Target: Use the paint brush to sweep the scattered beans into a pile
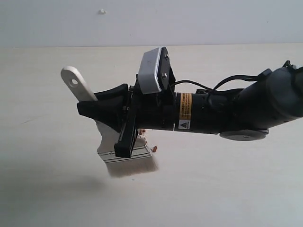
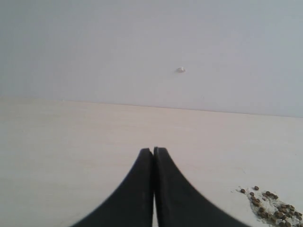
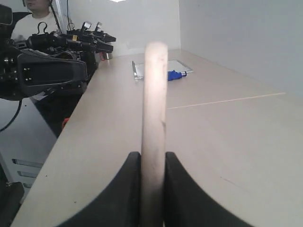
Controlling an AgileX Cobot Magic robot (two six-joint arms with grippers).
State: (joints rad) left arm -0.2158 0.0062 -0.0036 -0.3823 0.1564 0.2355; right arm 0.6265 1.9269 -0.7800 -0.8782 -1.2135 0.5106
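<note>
The exterior view looks closely down across the tabletop (image 1: 227, 189) to the wall (image 1: 213, 19). Both wrist views skim low along it; the left shares that wall.

Seen from the paint brush (image 1: 108, 137), the table (image 1: 227, 189) lies bare from five round to eleven o'clock, with room for a gripper to pass. At three o'clock the right arm (image 1: 213, 113) bars the way, stretched across above the tabletop. A few beans (image 1: 155, 149) sit just beside the ferrule at four o'clock. The wall (image 1: 213, 19) closes off twelve o'clock.
</note>
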